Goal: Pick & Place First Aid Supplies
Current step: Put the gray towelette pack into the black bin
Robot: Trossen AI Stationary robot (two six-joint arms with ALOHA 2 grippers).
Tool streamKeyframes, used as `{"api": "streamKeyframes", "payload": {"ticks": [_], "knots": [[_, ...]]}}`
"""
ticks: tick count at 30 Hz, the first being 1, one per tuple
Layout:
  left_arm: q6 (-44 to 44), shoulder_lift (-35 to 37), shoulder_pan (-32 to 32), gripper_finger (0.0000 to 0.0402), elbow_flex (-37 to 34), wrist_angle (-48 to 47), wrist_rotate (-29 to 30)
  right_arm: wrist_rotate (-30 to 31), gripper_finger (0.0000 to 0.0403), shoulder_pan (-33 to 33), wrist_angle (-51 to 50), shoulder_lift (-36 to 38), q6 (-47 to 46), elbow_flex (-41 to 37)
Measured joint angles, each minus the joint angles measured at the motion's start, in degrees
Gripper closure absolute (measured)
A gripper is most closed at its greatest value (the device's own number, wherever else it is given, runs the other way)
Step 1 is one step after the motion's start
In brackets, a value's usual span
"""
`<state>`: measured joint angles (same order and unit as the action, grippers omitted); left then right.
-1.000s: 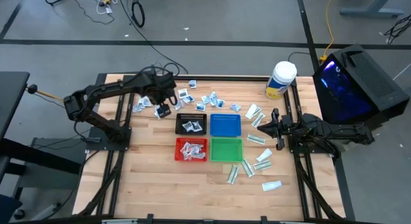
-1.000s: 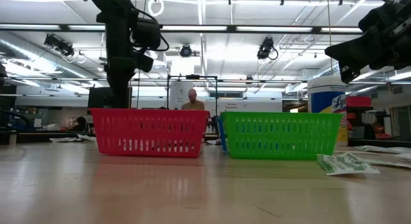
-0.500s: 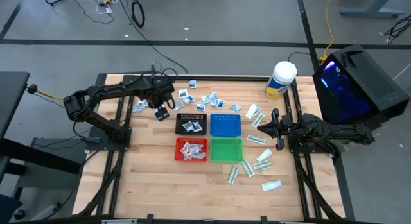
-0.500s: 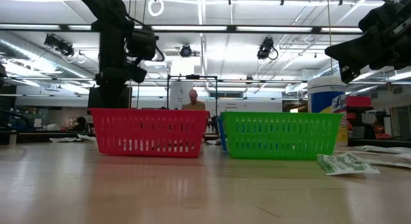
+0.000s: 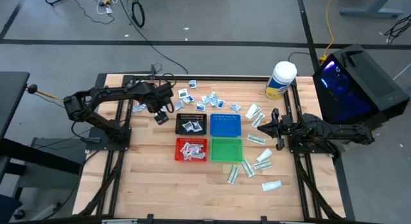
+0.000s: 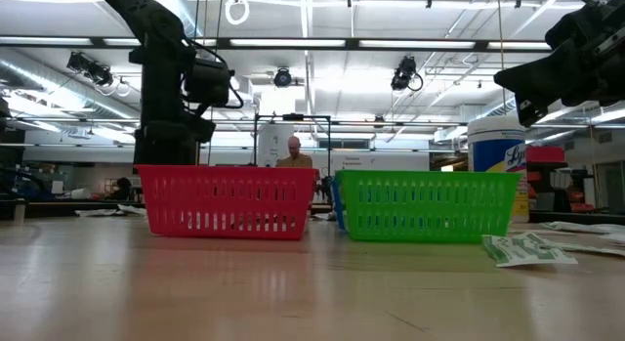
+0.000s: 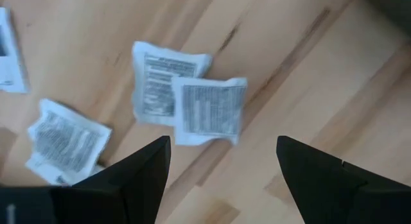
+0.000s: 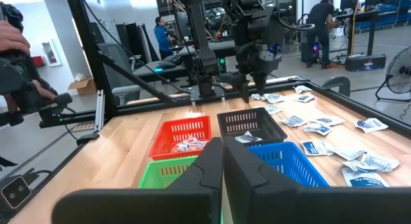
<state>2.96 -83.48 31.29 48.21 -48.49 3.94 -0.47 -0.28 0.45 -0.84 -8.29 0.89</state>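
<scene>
Crinkled white square packets (image 7: 209, 110) with fine grey print lie overlapping on the pale wood-plank tabletop (image 5: 154, 179), just below the left gripper (image 7: 221, 163), whose jaws stand wide apart and empty. More packets scatter behind the mesh trays (image 5: 209, 136). The right gripper (image 8: 222, 161) waits at the right edge, jaws together, empty. One packet is cut off by the frame.

Overhead camera looks straight down on the table (image 5: 154, 179); the low one looks level from its edge. Both share the red tray (image 5: 191, 149) and green tray (image 6: 428, 204) beside it.
</scene>
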Motion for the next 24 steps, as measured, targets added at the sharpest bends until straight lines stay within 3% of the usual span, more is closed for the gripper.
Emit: {"api": "streamKeyframes", "payload": {"ticks": [5,15,24], "knots": [[0.99,0.0,0.0,0.0097,0.0,1.56,-0.65,0.0,0.0385,-0.02,0.0,0.0,0.02,0.0],[0.8,-2.42,0.0,0.0029,0.0,1.9,-1.39,0.0,0.0385,0.0,0.0,0.0,0.02,0.02],[1.24,-6.52,0.0,0.0029,0.02,2.14,-1.39,-0.02,0.0385,-0.02,0.0,0.0,0.01,0.0]]}}
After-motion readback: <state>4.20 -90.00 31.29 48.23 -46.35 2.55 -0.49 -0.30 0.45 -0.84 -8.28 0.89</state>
